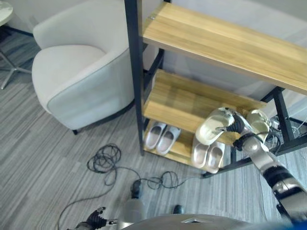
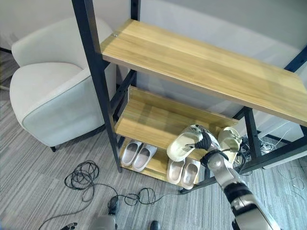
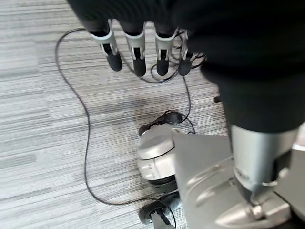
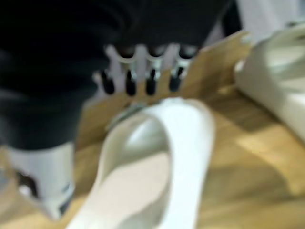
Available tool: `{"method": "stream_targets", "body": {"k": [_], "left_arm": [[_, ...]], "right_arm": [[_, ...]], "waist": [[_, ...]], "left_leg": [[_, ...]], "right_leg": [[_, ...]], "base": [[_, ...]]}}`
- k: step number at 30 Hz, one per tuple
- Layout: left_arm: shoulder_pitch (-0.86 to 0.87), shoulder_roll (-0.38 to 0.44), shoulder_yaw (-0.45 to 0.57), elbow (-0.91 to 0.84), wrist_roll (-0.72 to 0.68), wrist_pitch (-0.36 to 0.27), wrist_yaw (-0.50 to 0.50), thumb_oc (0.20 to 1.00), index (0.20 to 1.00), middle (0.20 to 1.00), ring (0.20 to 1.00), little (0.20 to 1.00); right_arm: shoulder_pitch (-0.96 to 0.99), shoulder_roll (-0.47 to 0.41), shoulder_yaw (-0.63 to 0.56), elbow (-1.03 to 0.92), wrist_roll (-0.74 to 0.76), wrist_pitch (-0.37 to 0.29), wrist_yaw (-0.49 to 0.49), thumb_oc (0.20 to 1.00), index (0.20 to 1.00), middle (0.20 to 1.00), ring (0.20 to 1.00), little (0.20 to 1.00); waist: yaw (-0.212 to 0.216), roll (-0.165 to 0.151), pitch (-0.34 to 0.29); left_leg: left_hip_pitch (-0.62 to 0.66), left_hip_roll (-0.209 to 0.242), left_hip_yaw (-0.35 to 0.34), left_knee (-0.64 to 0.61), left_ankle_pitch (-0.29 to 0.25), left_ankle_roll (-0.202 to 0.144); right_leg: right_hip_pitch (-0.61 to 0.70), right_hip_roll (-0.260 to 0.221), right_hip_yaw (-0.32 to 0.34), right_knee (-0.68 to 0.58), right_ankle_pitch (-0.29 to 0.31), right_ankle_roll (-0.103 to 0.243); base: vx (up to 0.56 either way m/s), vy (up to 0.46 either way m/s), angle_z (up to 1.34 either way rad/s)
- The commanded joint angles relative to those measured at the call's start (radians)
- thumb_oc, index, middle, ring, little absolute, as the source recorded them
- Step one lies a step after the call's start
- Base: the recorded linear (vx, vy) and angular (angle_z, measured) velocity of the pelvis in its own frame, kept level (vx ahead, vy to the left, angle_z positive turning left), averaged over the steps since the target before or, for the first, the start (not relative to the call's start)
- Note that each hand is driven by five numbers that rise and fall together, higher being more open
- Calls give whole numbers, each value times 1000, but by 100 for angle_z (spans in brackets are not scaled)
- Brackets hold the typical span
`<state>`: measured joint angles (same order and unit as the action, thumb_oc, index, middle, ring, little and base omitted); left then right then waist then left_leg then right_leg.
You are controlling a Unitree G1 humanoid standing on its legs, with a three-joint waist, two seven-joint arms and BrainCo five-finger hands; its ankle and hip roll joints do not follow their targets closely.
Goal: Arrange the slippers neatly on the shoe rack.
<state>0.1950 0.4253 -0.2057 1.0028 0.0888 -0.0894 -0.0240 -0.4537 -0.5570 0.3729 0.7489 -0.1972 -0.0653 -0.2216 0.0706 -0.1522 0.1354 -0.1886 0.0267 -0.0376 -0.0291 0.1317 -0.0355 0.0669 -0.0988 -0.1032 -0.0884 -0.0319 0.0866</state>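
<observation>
While two pairs of slippers already sit side by side on the bottom shelf of the shoe rack, my right robot hand is open over a pale slipper, tilted over the front edge of the middle shelf; its mate lies just beside it on that shelf. I judge the job mostly done: squaring the pair remains. My left robot hand hangs slack-fingered over the carpet. An armchair stands left of the rack, well clear.
</observation>
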Motion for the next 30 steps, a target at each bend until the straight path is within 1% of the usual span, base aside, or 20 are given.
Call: {"method": "stream_targets", "body": {"k": [1,4,5,7,8,12,16,19,30], "left_arm": [[-19,14,-73,-9,-24,-30,16,1000,1000,1000,1000,1000],[-47,15,-80,-8,-42,-32,33,1000,1000,1000,1000,1000],[-48,14,-79,-8,-42,-32,33,1000,1000,1000,1000,1000],[-63,15,-79,-10,-52,-32,39,1000,1000,1000,1000,1000],[-70,16,-80,-10,-59,-30,48,1000,1000,1000,1000,1000],[-80,16,-83,-10,-58,-29,58,1000,1000,1000,1000,1000],[-90,17,-91,-12,-58,-33,65,1000,1000,1000,1000,1000],[-98,20,-98,-22,-66,-36,67,1000,1000,1000,1000,1000],[-117,14,-104,13,-67,-38,71,1000,1000,1000,1000,1000]], "right_arm": [[-126,-37,23,63,-23,18,-50,1000,1000,1000,1000,1000],[-199,-52,46,130,-54,48,-68,1000,1000,1000,1000,1000],[-202,-51,47,132,-54,47,-68,1000,1000,1000,1000,1000],[-237,-61,59,156,-87,67,-78,1000,1000,1000,1000,1000],[-258,-67,67,181,-123,90,-86,1000,1000,1000,1000,1000],[-279,-74,75,218,-175,110,-108,1000,1000,1000,1000,1000],[-297,-87,84,263,-192,117,-120,1000,1000,1000,1000,1000],[-313,-117,96,299,-205,118,-128,1000,1000,1000,1000,1000],[-318,-192,121,342,-249,124,-130,1000,1000,1000,1000,1000]], "waist": [[32,39,10],[32,46,27],[31,46,27],[30,52,38],[30,56,46],[24,63,45],[22,69,47],[19,77,45],[8,90,29]], "left_leg": [[9,-26,-29,151,-234,42],[-14,-32,-40,142,-218,40],[-15,-33,-41,142,-217,40],[-29,-36,-47,139,-209,39],[-37,-37,-53,135,-204,39],[-38,-39,-64,126,-199,39],[-38,-41,-71,119,-193,37],[-36,-41,-76,110,-186,34],[-16,-38,-88,81,-173,26]], "right_leg": [[-93,-29,-11,135,-4,29],[-116,-32,-21,142,-4,26],[-118,-32,-22,143,-4,26],[-130,-33,-28,150,-5,25],[-139,-34,-34,156,-5,24],[-147,-35,-42,163,-11,22],[-148,-37,-48,165,-14,21],[-149,-37,-55,168,-21,18],[-140,-35,-71,164,-34,12]], "base": [[-73,11,16],[-63,7,9],[-57,3,15],[-67,1,17],[-57,-6,7],[-10,-5,4],[-7,-2,5],[-10,-9,7],[2,-11,5]]}}
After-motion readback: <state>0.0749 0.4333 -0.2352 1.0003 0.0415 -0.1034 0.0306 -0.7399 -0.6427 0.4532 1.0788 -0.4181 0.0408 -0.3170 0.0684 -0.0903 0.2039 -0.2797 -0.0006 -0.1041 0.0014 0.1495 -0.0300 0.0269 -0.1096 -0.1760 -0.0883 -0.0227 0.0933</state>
